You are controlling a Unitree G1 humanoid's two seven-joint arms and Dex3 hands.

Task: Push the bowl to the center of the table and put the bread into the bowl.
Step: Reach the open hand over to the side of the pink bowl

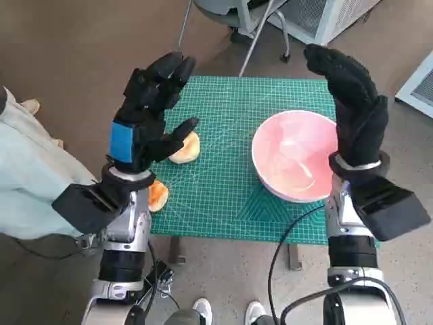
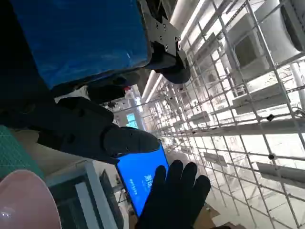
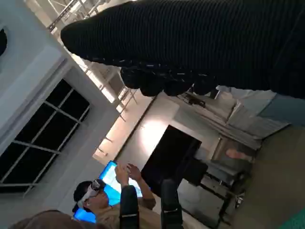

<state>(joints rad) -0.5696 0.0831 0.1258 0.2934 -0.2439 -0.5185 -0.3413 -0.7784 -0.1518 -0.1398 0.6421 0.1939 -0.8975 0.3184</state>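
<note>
No readable text, label, brand or number in any view. Blue screen [image 2: 140, 174] in left wrist view bears pale marks, too blurred to read.

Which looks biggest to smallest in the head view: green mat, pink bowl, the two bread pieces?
1. Green cutting mat
2. Pink bowl
3. The pale bread roll and orange bread piece: both partly hidden by the left hand, so unranked.

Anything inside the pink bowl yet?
No bread: the pink bowl shows only its bare inside. The right hand covers its right rim. Both bread pieces lie on the mat.
</note>
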